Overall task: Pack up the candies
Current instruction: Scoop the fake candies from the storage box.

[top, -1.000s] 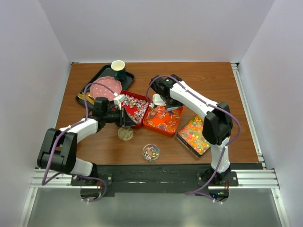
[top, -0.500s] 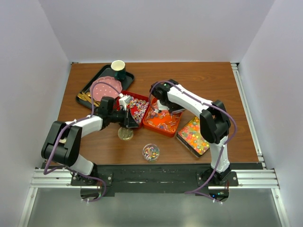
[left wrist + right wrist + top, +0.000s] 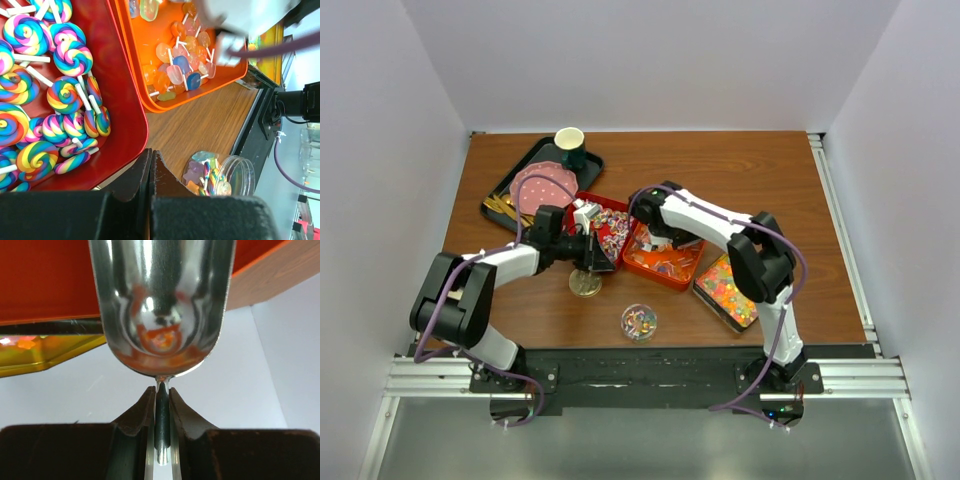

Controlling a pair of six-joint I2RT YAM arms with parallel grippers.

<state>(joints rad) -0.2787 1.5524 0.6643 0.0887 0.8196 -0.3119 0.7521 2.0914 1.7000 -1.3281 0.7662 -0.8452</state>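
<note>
The right hand [image 3: 161, 405] pinches the thin stem of a polished steel scoop [image 3: 160, 305], whose rounded bowl hangs over the orange tray [image 3: 651, 278]. The candies, flat translucent lollipops [image 3: 177, 70] on white sticks, lie loose inside that tray. The left hand [image 3: 151, 165], pressed together and empty, sits just left of the tray. Likely trouble: the slick stem could twist in the pinch, or glossy lollipops could slide off the smooth bowl before reaching the clear round jar [image 3: 235, 175] in front of the tray.
</note>
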